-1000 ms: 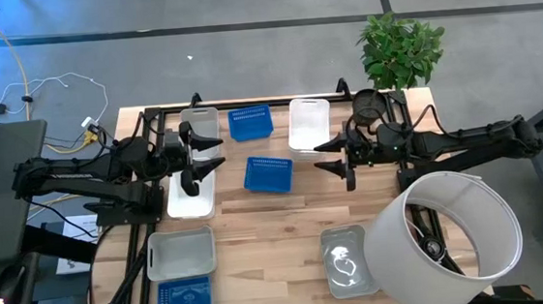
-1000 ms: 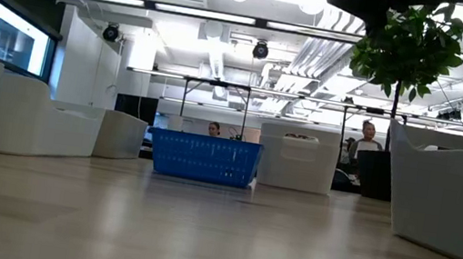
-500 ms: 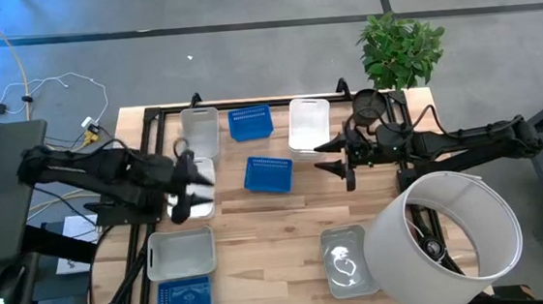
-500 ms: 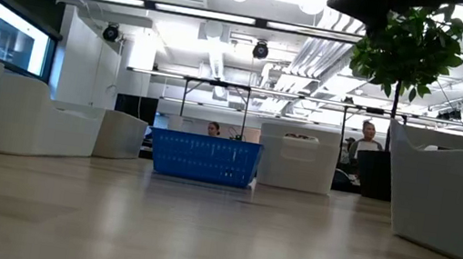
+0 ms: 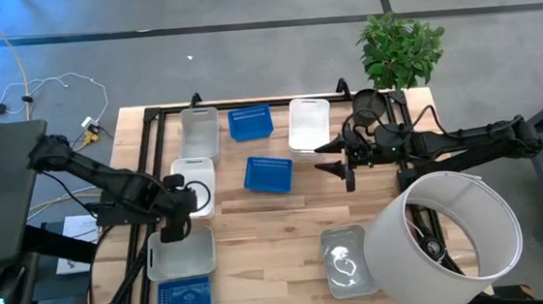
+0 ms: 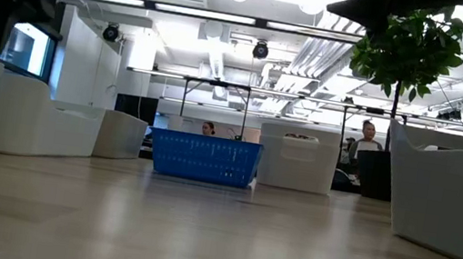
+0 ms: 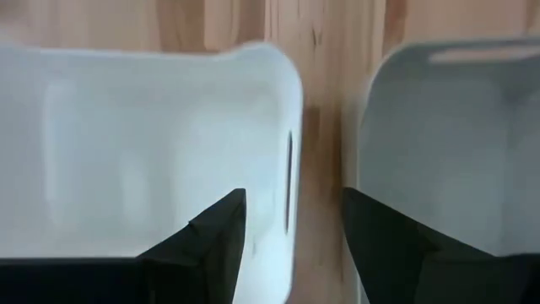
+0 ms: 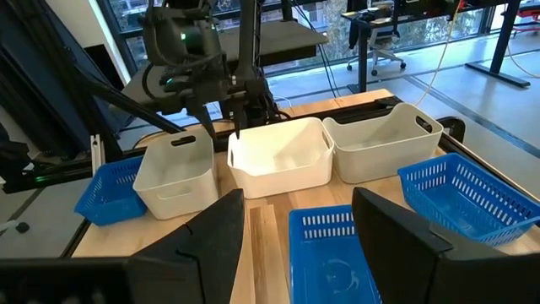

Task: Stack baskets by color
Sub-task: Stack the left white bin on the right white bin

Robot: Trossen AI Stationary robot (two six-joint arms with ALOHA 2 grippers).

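Alignment first: your left gripper, fingers spread, hovers between two white baskets near the worktop's left edge. Straddle one end wall squarely before closing. Right gripper waits, spread.

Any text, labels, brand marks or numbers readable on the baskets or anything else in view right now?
None can be read in any view.
The white basket under the left gripper: plain, no label showing.
The blue basket at mid-table: no marking visible.
The large white cylinder: no lettering showing.
Papers beside the table: too small to read.
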